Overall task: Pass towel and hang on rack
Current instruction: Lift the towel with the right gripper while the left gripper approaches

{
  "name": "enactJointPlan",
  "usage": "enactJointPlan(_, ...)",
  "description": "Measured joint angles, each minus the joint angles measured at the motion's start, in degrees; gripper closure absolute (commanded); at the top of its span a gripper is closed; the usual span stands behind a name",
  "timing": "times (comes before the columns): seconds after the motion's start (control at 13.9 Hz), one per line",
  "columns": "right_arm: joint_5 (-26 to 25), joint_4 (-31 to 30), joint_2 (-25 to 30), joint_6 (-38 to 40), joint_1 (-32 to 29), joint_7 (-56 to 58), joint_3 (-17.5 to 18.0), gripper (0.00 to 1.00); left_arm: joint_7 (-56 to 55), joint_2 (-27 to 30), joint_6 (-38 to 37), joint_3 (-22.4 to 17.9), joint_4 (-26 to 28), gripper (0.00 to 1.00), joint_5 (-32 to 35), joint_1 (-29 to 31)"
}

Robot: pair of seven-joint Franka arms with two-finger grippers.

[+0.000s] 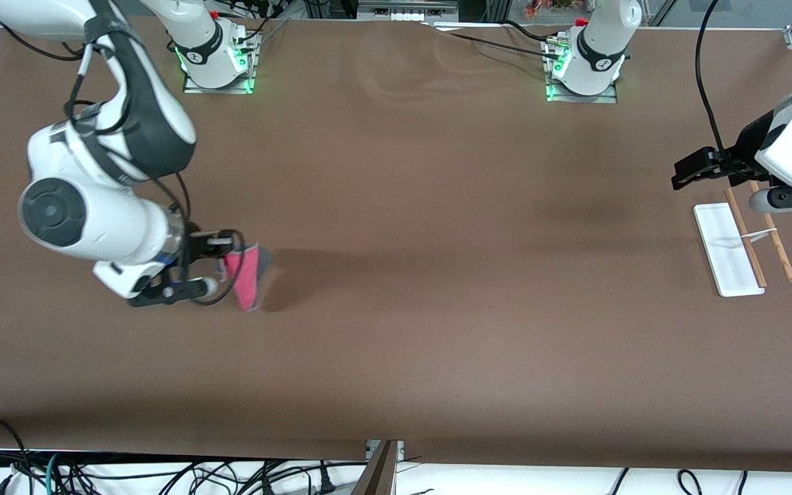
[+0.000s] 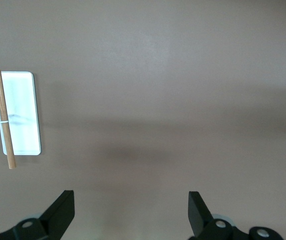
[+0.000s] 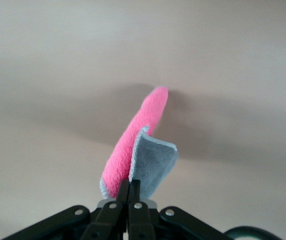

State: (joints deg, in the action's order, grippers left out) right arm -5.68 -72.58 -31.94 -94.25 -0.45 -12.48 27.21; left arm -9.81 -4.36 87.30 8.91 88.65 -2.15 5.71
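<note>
The right tool [image 1: 225, 262] was clamped on the towel [image 1: 248, 277], which hung lifted over the table's [image 1: 396, 275] right-arm end. Well apart, the left tool [image 1: 686, 172], fingers spread, waited beside the rack [image 1: 744, 242], nearer it.

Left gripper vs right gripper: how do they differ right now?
The left gripper is open and holds nothing; the right gripper is shut on the towel, which hangs folded from its fingertips with the pink side out. The left gripper is over the table by the rack, at the left arm's end; the right gripper is over the brown table at the right arm's end. Both are black and two-fingered.
</note>
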Motion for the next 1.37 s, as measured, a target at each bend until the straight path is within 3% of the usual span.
enactJointPlan(0.36, 0.02, 2.45, -0.01, -1.38, 4.72, -1.96, 3.94, 1.0, 0.0, 0.0, 0.61, -0.06, -0.01, 0.0, -1.08, 0.07)
enactJointPlan(0.93, -0.02, 2.72, -2.07, -16.01, 17.74, -19.78, 4.23, 1.0, 0.09, -2.04, 3.34, -0.91, -0.22, 0.0, -10.09, 2.0)
enactJointPlan(1.37, -0.02, 2.76, -2.49, -18.76, 19.44, -22.82, 3.95, 1.0, 1.79, -6.47, 4.32, -0.51, 3.05, 0.0, -10.17, 0.3)
